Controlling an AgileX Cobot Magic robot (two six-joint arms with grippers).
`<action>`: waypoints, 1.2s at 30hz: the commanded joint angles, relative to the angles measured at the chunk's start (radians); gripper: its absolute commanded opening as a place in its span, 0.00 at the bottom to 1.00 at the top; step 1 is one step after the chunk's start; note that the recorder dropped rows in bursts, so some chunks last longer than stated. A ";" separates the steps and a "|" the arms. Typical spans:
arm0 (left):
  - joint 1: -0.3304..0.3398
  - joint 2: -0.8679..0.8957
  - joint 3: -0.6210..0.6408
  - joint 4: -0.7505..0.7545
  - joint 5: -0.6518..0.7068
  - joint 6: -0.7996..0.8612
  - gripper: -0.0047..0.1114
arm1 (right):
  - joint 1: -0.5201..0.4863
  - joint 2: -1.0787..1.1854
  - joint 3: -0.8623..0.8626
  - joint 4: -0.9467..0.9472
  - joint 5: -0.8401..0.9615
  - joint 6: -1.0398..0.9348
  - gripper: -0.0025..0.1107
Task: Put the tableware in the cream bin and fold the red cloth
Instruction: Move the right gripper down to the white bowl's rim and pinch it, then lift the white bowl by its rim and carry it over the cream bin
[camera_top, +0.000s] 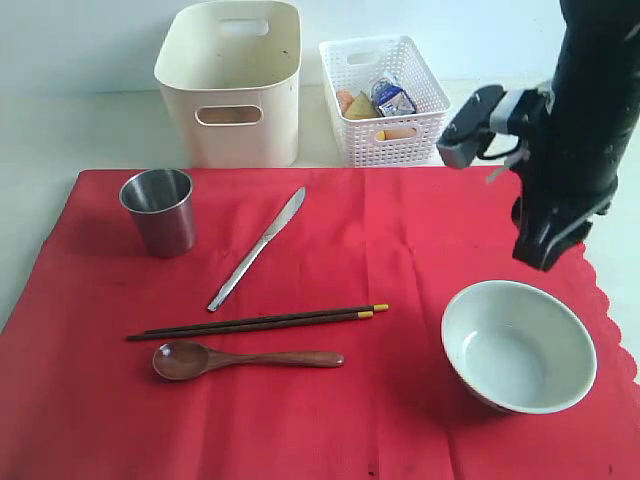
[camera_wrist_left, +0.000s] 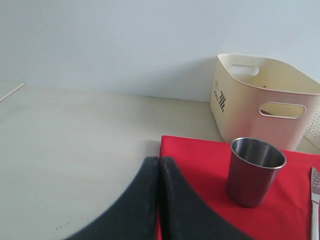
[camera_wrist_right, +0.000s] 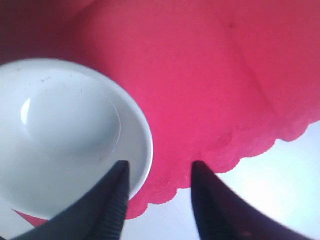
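The red cloth (camera_top: 400, 240) lies flat, carrying the steel cup (camera_top: 160, 210), silver knife (camera_top: 258, 248), yellow-tipped chopsticks (camera_top: 260, 322), wooden spoon (camera_top: 240, 359) and pale green bowl (camera_top: 518, 345). The cream bin (camera_top: 230, 80) stands behind the cloth. My right gripper (camera_wrist_right: 159, 167) is open above the bowl (camera_wrist_right: 65, 135) rim and the cloth's scalloped edge (camera_wrist_right: 200, 75), holding nothing; it hangs at the right (camera_top: 545, 250). My left gripper (camera_wrist_left: 159, 161) is shut and empty over the cloth's corner (camera_wrist_left: 200, 160), short of the cup (camera_wrist_left: 254, 172) and bin (camera_wrist_left: 265, 100). No brown plate shows.
A white lattice basket (camera_top: 385, 95) with a milk carton and food stands right of the bin. The right arm's black body (camera_top: 590, 120) rises above the cloth's right side. Pale table (camera_wrist_left: 75, 140) surrounds the cloth.
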 joint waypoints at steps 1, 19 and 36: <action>0.001 -0.007 0.000 -0.006 -0.003 0.001 0.06 | -0.004 -0.011 0.069 -0.020 -0.036 -0.029 0.62; 0.001 -0.007 0.000 -0.006 -0.003 0.001 0.06 | -0.004 0.166 0.114 0.034 -0.125 -0.073 0.55; 0.001 -0.007 0.000 -0.006 -0.003 0.001 0.06 | -0.004 0.144 -0.003 0.054 0.069 -0.046 0.02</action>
